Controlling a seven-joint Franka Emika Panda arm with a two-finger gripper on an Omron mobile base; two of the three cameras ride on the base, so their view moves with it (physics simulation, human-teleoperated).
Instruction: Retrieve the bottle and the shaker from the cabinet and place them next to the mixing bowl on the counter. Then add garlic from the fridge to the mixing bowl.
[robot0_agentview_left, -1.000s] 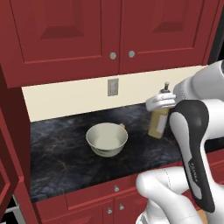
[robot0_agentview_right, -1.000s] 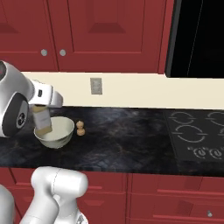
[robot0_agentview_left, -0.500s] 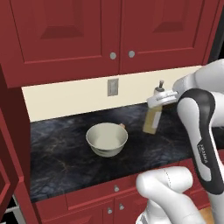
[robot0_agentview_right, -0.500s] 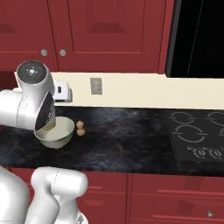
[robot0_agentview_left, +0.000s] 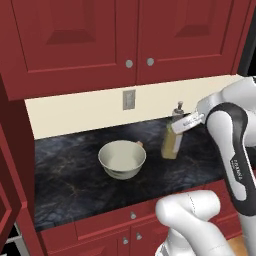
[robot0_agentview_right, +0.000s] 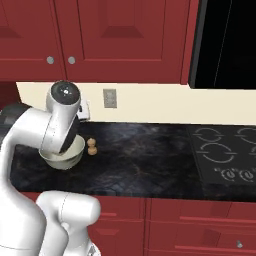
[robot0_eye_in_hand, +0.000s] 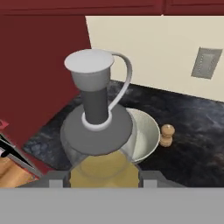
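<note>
The tool (robot0_agentview_left: 184, 125) is clenched around the upper body of the bottle (robot0_agentview_left: 172, 137), which tilts slightly with its base at or just above the surface (robot0_agentview_left: 75, 185), to the right of the bowl (robot0_agentview_left: 122, 159). In the hand view the bottle's grey pump top (robot0_eye_in_hand: 94, 87) rises in front of the bowl. The shaker (robot0_agentview_right: 92, 146) stands on the surface just beside the bowl
</note>
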